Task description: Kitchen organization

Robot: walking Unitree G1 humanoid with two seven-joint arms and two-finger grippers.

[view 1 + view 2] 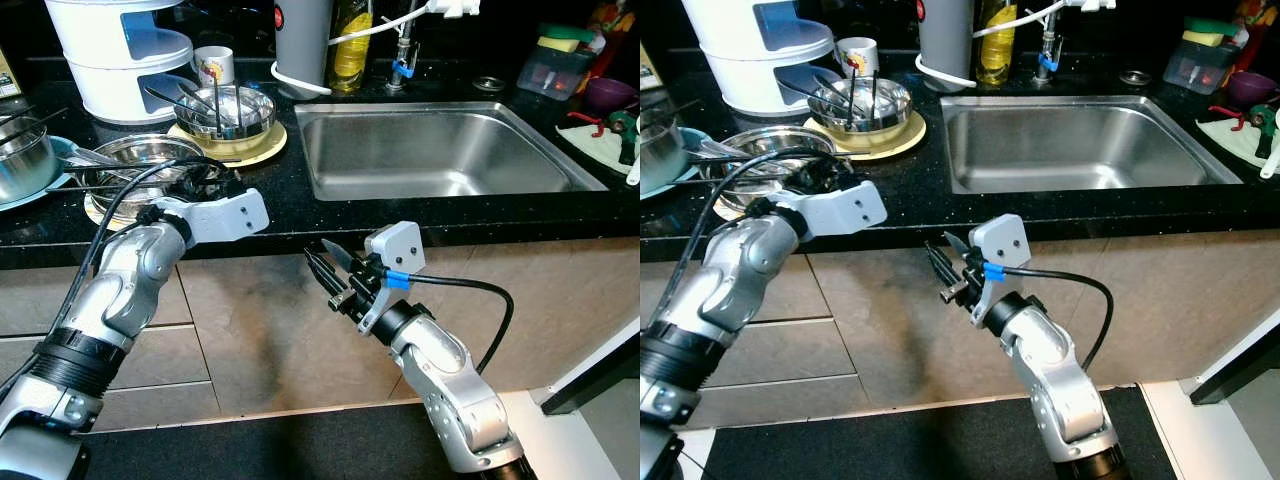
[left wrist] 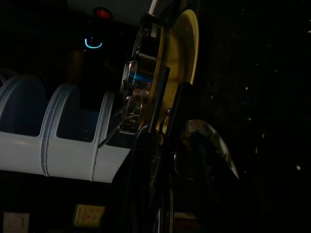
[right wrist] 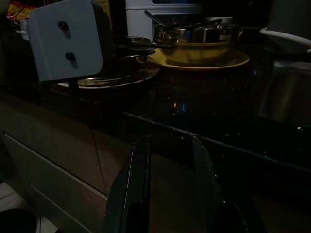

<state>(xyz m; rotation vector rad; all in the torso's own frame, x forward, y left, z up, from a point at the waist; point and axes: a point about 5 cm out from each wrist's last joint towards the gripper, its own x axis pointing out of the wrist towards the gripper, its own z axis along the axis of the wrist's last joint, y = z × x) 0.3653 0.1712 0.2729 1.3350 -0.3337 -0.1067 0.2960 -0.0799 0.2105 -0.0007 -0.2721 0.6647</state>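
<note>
The left gripper (image 1: 205,180), at the frame's left, reached into the steel bowl (image 1: 135,160) on the counter's edge; I could not tell how its fingers stood. The right gripper (image 1: 325,268), lower centre, hung just in front of the counter (image 1: 290,215), its 2 fingers slightly apart, holding nothing. Risk: dragging the bowl could tip its utensils (image 1: 100,158) off the edge.

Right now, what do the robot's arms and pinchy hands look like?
Both arms are shiny silver with rounded joints and black ribbed cuffs. Each wrist carries a flat pale grey plate with a black cable. The right gripper has two long black pointed fingers and a blue clip; the left gripper is black too.
</note>
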